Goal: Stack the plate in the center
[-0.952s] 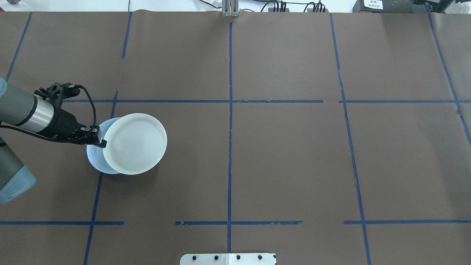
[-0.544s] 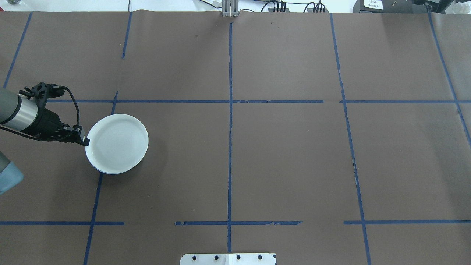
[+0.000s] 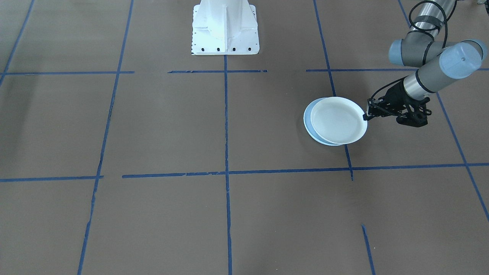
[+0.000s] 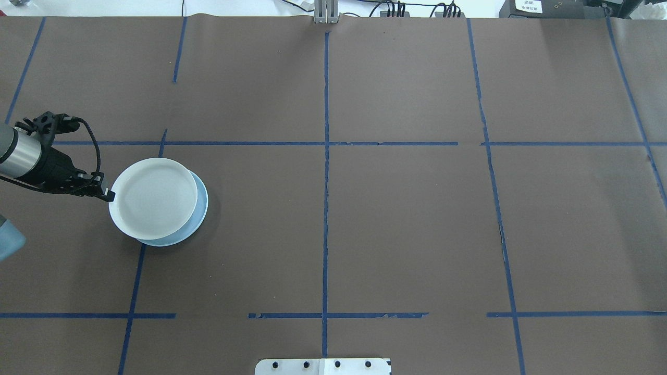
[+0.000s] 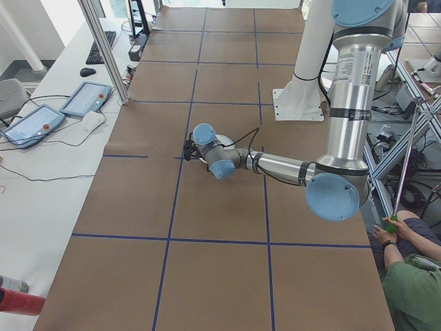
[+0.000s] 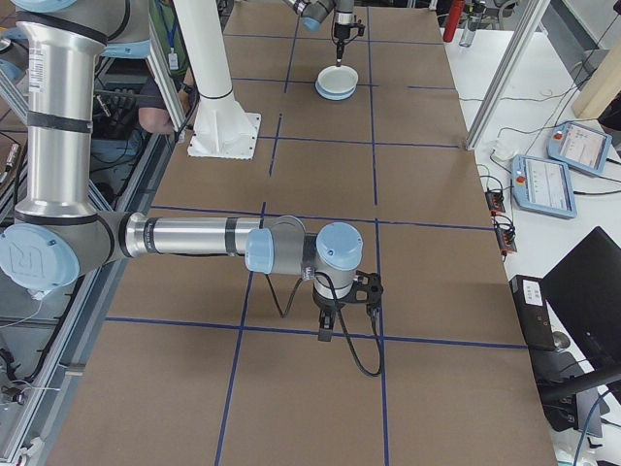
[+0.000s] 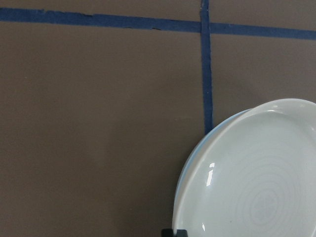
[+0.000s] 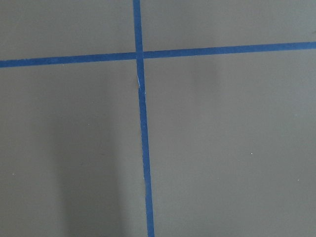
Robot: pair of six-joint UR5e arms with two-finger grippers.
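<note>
A white plate with faint concentric ripples [image 4: 153,198] [image 3: 338,119] [image 7: 261,182] is held by its rim in my left gripper [image 4: 109,197] [image 3: 366,116], which is shut on it. Below it lies the pale-blue center plate [image 4: 203,202] [image 3: 306,118]. The white plate covers most of it and is offset toward my left arm, so only a blue crescent shows. I cannot tell whether the two plates touch. My right gripper [image 6: 328,335] points down over bare table far from the plates. It shows only in the exterior right view, so I cannot tell whether it is open or shut.
Brown paper with a grid of blue tape lines [image 4: 325,156] covers the table. The robot's white base plate [image 3: 225,38] stands at the near middle edge. Tablets [image 6: 543,184] lie on a side bench, and a seated person [image 5: 413,276] is beside the robot.
My left gripper has drawn the white plate toward the overhead view's left. It went from overhanging the blue plate's right side, across its top, to overhanging its left side.
</note>
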